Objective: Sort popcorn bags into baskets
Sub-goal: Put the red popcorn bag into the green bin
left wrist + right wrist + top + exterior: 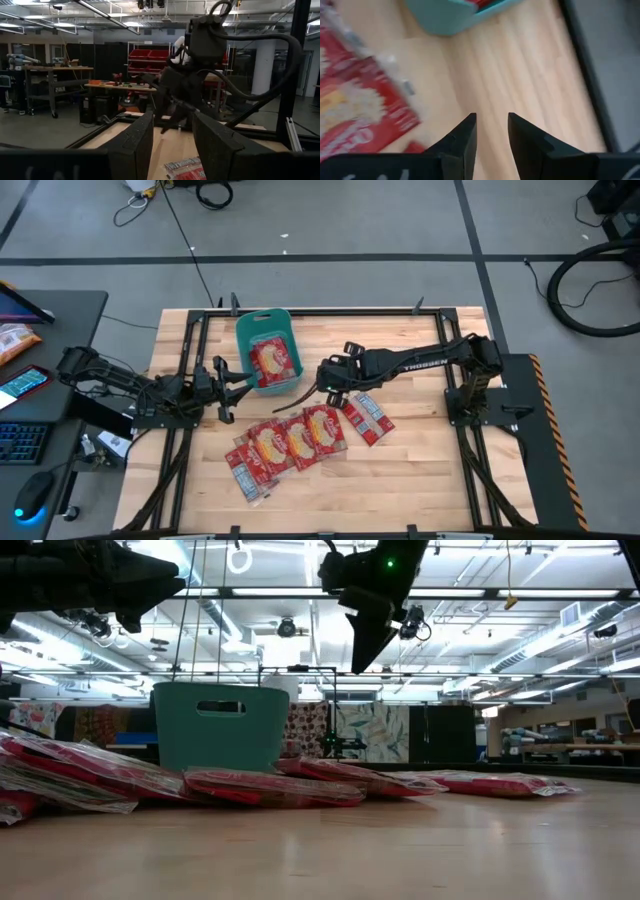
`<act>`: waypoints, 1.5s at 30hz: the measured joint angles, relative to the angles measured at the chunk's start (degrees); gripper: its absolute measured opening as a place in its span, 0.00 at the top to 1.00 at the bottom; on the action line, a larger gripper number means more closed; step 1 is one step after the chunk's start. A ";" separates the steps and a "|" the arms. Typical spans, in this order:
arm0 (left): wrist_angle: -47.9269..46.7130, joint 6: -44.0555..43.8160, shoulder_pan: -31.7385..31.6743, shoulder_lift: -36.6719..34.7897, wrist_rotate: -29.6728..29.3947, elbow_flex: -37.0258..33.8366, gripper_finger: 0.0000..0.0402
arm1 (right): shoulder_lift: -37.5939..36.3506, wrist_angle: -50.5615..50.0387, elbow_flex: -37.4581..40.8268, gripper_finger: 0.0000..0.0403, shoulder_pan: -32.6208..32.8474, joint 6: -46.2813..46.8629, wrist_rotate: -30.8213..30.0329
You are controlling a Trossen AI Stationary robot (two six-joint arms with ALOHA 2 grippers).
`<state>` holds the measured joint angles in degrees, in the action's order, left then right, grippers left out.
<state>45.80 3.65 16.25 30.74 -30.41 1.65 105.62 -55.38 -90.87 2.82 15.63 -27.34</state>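
A teal basket stands on the wooden table at the far left centre, with a red popcorn bag lying flat inside it. Several more popcorn bags lie overlapping on the table nearer to me, and one lies apart to their right. My right gripper hovers open above bare wood to the right of the basket, behind the pile's right end, pointing steeply down, with nothing between its fingers. My left gripper waits open and about level at the table's left, near the basket's near corner, holding nothing.
The black frame rails run around the tabletop. Bare wood lies to the right of and in front of the pile. In the low view the bags lie flat before the basket, with my right gripper high above them.
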 joint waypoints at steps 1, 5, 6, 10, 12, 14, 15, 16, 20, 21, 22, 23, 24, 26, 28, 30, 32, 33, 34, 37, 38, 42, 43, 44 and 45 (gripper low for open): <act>0.01 -0.01 0.00 0.00 0.00 0.00 0.64 | 0.00 -0.24 0.00 0.72 0.36 0.91 0.57; 0.01 -0.03 0.00 0.00 0.00 0.00 0.64 | 0.02 -0.44 0.00 0.72 2.35 3.97 1.10; 0.01 -0.03 -0.02 0.00 0.00 0.00 0.64 | 0.02 -0.41 0.00 0.72 2.95 4.71 1.30; -0.02 -0.04 0.00 0.00 0.00 0.00 0.64 | 0.02 0.10 0.00 0.72 5.48 7.52 1.56; -0.02 -0.05 0.00 0.00 0.00 0.00 0.64 | 0.02 0.69 0.00 0.72 6.72 8.48 1.52; -0.02 -0.05 0.00 0.00 0.00 0.00 0.64 | 0.02 1.24 0.00 0.72 7.88 9.14 1.52; -0.02 -0.05 0.00 0.00 0.00 0.00 0.64 | 0.02 1.53 0.00 0.72 8.40 9.56 1.52; -0.02 -0.07 -0.01 0.00 0.00 0.00 0.64 | 0.03 1.73 0.00 0.72 8.90 9.94 1.46; -0.02 -0.14 0.00 0.00 0.00 0.00 0.64 | 0.04 2.13 0.00 0.72 10.67 11.33 0.97; -0.01 -0.14 0.00 0.00 0.00 0.00 0.64 | 0.06 2.22 0.00 0.72 11.06 11.79 0.97; -0.02 -0.14 -0.02 0.00 0.00 0.00 0.64 | 0.14 2.33 0.01 0.72 11.40 12.35 0.97; -0.01 -0.16 -0.01 0.00 0.00 0.00 0.64 | 0.15 3.10 0.34 0.72 11.74 12.80 0.91; -0.02 -0.15 0.00 0.00 0.00 0.00 0.64 | 0.15 4.49 1.02 0.72 11.99 12.92 0.89; -0.02 -0.16 0.00 0.00 0.02 0.00 0.64 | 0.24 6.63 2.57 0.72 12.54 12.84 0.82; -0.02 -0.16 0.00 0.00 0.01 0.00 0.64 | 0.24 8.85 4.23 0.72 13.04 12.81 0.84; -0.02 -0.16 -0.01 0.00 0.02 0.00 0.64 | 0.24 10.55 5.93 0.72 13.31 12.80 0.84; -0.02 -0.16 -0.01 0.00 0.02 0.00 0.64 | 0.26 10.65 6.92 0.72 13.56 12.77 0.82; -0.02 -0.16 0.00 0.00 0.00 0.00 0.64 | 0.26 10.99 7.27 0.72 13.60 12.77 0.59; -0.02 -0.16 0.00 0.00 0.02 0.00 0.64 | 0.26 11.42 7.61 0.72 13.62 12.75 0.38; -0.02 -0.15 0.00 0.00 0.02 0.00 0.64 | 0.26 11.69 8.11 0.72 13.67 12.67 0.38; -0.02 -0.15 -0.02 0.00 0.02 0.00 0.64 | 0.25 12.08 8.11 0.72 13.69 12.46 0.38; -0.02 -0.16 -0.01 0.00 0.01 0.00 0.64 | 0.24 13.93 8.11 0.72 13.67 11.37 0.70; -0.02 -0.14 -0.02 0.00 0.00 0.00 0.64 | 0.24 14.56 8.11 0.72 13.67 11.33 1.30; -0.02 -0.14 -0.02 0.00 0.02 0.00 0.64 | 0.24 14.98 8.11 0.72 13.67 11.30 1.68; -0.02 -0.14 0.00 0.00 0.00 0.00 0.64 | 0.24 15.36 8.17 0.72 13.69 11.28 1.84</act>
<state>45.78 3.51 16.25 30.74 -30.41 1.65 105.86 -40.01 -82.70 16.51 26.92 -25.50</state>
